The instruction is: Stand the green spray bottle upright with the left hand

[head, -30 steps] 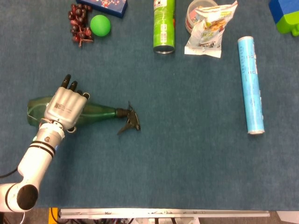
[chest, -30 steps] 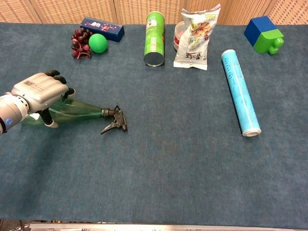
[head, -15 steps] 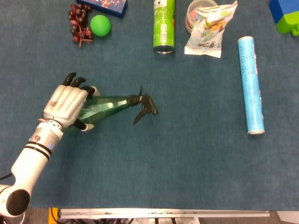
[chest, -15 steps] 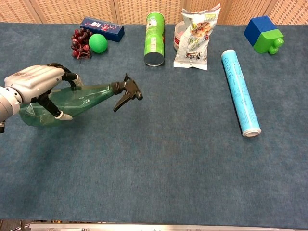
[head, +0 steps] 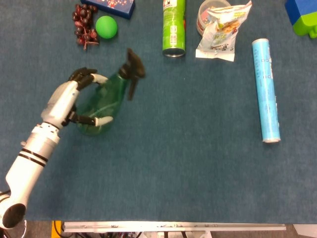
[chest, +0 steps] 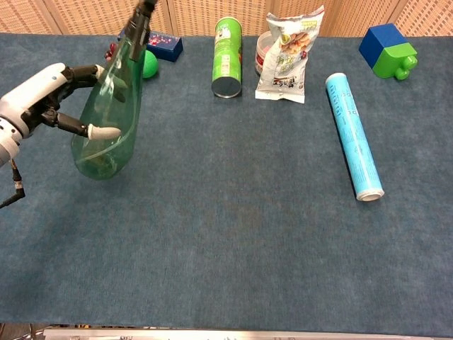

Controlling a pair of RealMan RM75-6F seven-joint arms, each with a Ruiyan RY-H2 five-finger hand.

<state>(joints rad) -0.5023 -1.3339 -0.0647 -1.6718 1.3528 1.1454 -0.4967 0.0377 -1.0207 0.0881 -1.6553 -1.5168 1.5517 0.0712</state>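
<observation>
one left hand (chest: 44, 95) clasping green spray bottle (chest: 110, 117) | near-upright, nozzle up

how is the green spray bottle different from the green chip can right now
The spray bottle is see-through, gripped by the left hand and raised nearly upright; the chip can is opaque, lying on its side, untouched. The bottle widens toward its base; the can is a straight cylinder. Both are green.

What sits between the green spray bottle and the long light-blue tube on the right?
Only bare blue table cloth separates the green spray bottle from the light-blue tube, clearest in the chest view.
</observation>
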